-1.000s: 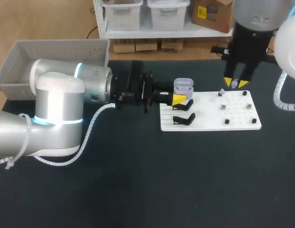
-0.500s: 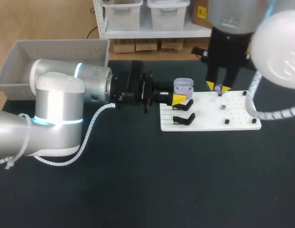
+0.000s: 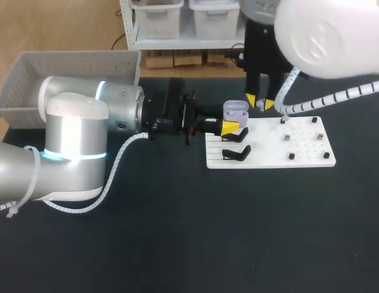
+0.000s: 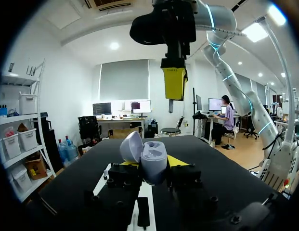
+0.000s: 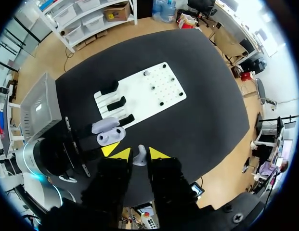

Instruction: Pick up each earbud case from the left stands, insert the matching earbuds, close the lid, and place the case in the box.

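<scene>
**Open case in our left fingers, earbud hanging in our right**

Our left gripper (image 3: 231,126) reaches in level from the left, and its yellow-tipped fingers are clamped on the two sides of the earbud case (image 3: 234,112). The case sits upright between them, just above the near black stand (image 3: 236,135) at the left end of the white board (image 3: 299,154). Its mouth faces straight up. The lid (image 4: 131,147) is swung open and leans back off one side of the body, toward the far edge of the table. In the right wrist view the body and lid read as two ovals side by side, with their long axes running roughly along our left fingers.

Our right gripper (image 3: 256,103) points down from above, a little to the right of the case and apart from it. Its fingers are closed on a white earbud (image 5: 139,156), which sits between the two yellow tips. In the left wrist view the stem hangs straight down below those tips, so the earbud's long axis is upright, higher than the open mouth and slightly beyond it.

A second black stand (image 3: 236,152) on the board is bare. The grey box (image 3: 30,79) stands at the table's far left, well apart from both grippers.
</scene>
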`<action>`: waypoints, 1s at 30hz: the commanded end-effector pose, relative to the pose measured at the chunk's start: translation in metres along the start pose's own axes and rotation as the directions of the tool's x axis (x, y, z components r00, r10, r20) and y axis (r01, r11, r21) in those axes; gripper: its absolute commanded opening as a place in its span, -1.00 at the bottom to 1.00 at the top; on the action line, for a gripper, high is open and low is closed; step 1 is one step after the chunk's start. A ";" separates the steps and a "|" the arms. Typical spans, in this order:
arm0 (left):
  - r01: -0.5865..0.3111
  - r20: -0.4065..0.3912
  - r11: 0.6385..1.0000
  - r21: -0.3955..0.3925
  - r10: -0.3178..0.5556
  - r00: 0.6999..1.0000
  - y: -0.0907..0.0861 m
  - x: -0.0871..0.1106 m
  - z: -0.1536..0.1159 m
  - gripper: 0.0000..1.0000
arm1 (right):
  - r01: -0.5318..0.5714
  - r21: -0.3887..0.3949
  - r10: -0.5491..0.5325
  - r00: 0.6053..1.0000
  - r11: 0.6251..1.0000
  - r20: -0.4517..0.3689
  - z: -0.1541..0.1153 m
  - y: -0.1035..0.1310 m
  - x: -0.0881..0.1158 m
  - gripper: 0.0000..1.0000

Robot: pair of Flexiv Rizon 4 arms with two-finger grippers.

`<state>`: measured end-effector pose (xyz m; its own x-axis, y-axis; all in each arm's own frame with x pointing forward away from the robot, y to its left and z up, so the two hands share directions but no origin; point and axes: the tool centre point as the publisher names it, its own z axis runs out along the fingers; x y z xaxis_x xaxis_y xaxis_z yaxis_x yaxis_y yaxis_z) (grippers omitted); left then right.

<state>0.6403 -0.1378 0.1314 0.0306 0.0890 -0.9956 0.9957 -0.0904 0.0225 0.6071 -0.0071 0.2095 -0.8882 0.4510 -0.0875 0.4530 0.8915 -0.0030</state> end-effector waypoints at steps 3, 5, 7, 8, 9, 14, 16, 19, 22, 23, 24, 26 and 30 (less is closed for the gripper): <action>-0.003 0.003 1.000 -0.005 0.003 1.000 -0.001 0.001 0.000 -1.00 | 0.000 -0.001 0.000 1.000 1.000 0.000 0.000 -0.001 0.000 -1.00; -0.003 0.003 1.000 -0.005 0.003 1.000 -0.001 0.001 0.000 -1.00 | 0.000 -0.001 0.000 1.000 1.000 0.000 0.000 -0.001 0.000 -1.00; -0.003 0.003 1.000 -0.005 0.003 1.000 -0.001 0.001 0.000 -1.00 | 0.000 -0.001 0.000 1.000 1.000 0.000 0.000 -0.001 0.000 -1.00; -0.003 0.003 1.000 -0.005 0.003 1.000 -0.001 0.001 0.000 -1.00 | 0.000 -0.001 0.000 1.000 1.000 0.000 0.000 -0.001 0.000 -1.00; -0.003 0.003 1.000 -0.005 0.003 1.000 -0.001 0.001 0.000 -1.00 | 0.000 -0.001 0.000 1.000 1.000 0.000 0.000 -0.001 0.000 -1.00; -0.003 0.003 1.000 -0.005 0.003 1.000 -0.001 0.001 0.000 -1.00 | -0.053 0.017 0.052 0.998 0.998 0.018 -0.003 0.006 0.007 -1.00; -0.003 0.003 1.000 -0.005 0.003 1.000 -0.001 0.001 0.000 -1.00 | -0.094 0.028 0.094 0.995 0.995 0.022 -0.003 0.010 0.009 -1.00; -0.003 0.003 1.000 -0.005 0.003 1.000 -0.001 0.001 0.000 -1.00 | -0.132 0.041 0.131 0.991 0.990 0.030 -0.001 0.017 0.010 -1.00; -0.003 0.003 1.000 -0.005 0.003 1.000 -0.001 0.001 0.000 -1.00 | -0.141 0.058 0.140 0.990 0.988 0.023 0.003 0.025 0.009 -1.00; -0.003 0.003 1.000 -0.005 0.003 1.000 -0.001 0.001 0.000 -1.00 | -0.142 0.056 0.141 0.990 0.988 0.020 0.004 0.028 0.009 -1.00; -0.003 0.003 1.000 -0.005 0.003 1.000 -0.001 0.001 0.000 -1.00 | -0.141 0.057 0.140 0.990 0.988 0.018 0.004 0.031 0.009 -1.00; -0.003 0.003 1.000 -0.005 0.003 1.000 -0.001 0.001 0.000 -1.00 | -0.135 0.059 0.135 0.991 0.989 0.013 0.006 0.035 0.008 -1.00; -0.003 0.003 1.000 -0.005 0.003 1.000 -0.001 0.001 0.000 -1.00 | -0.132 0.066 0.132 0.991 0.989 0.002 0.010 0.041 0.003 -1.00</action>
<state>0.6403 -0.1378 0.1314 0.0306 0.0890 -0.9956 0.9957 -0.0904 0.0225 0.6135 0.0261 0.2008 -0.8197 0.5636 -0.1020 0.5688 0.8219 -0.0303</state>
